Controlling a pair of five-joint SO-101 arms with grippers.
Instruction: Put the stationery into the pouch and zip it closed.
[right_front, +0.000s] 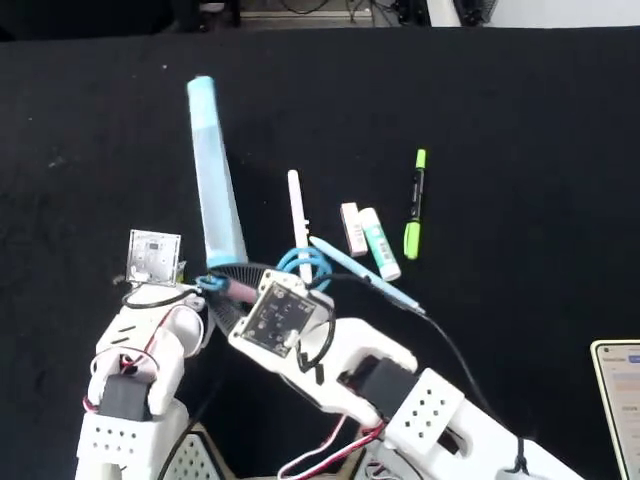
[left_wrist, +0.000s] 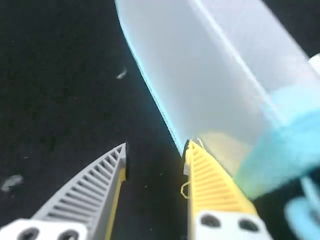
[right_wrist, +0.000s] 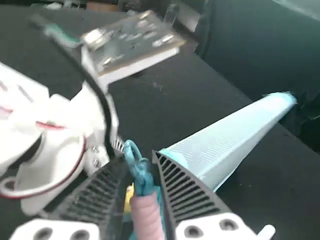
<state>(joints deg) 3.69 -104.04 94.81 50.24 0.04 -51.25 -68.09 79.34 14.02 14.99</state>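
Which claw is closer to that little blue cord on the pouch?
Right. The right gripper is shut on the blue cord at the pouch end; the left gripper sits open beside it, one finger against the pouch edge.

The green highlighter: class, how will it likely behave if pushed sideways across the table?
The highlighter looks slim and round-bodied, so it would probably roll. Small and plastic-looking, it is likely light and stiff.

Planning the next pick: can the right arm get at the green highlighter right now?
Probably not yet: the right gripper is clamped on the pouch's blue pull cord, though nothing blocks the green highlighter.
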